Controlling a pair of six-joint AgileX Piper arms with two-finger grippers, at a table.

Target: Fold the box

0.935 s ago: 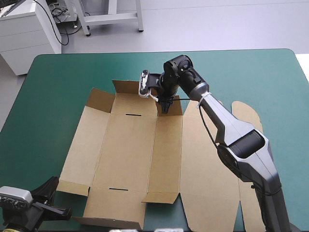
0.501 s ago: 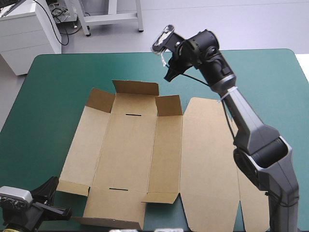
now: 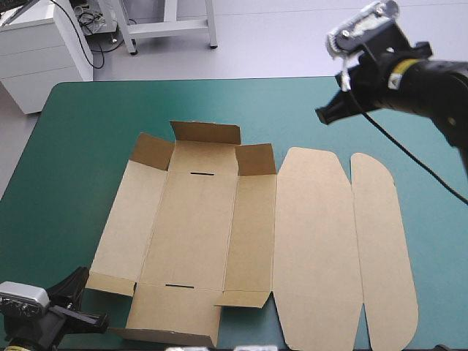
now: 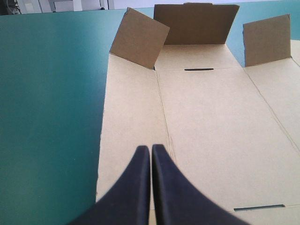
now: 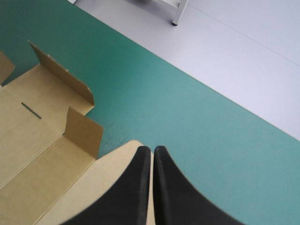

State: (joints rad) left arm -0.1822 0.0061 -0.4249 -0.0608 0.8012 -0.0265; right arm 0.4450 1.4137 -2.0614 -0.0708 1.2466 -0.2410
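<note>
The brown box [image 3: 219,234] lies opened out flat on the teal-green cover. Three short flaps stand up along its far side, the middle flap [image 3: 205,131] widest. Two long rounded lid panels [image 3: 314,248] lie flat on its right. My right gripper [image 3: 325,115] hangs shut in the air above the table's far right, apart from the box. In the right wrist view its shut gripper [image 5: 153,148] points over the far end of a lid panel [image 5: 108,183]. My left gripper [image 3: 82,276] sits by the box's near left corner. In the left wrist view it is shut [image 4: 151,147] over the left panel [image 4: 131,117], holding nothing.
The table's far edge [image 3: 241,79] runs well beyond the box. The box's near flaps [image 3: 175,314] lie close to the table's near edge. Teal-green cover [image 3: 73,146] stretches from the box's left side to the table's left edge.
My right gripper has left the far right flap and risen up and to the right, away from the box. The flap stays raised. The left arm has not moved.
</note>
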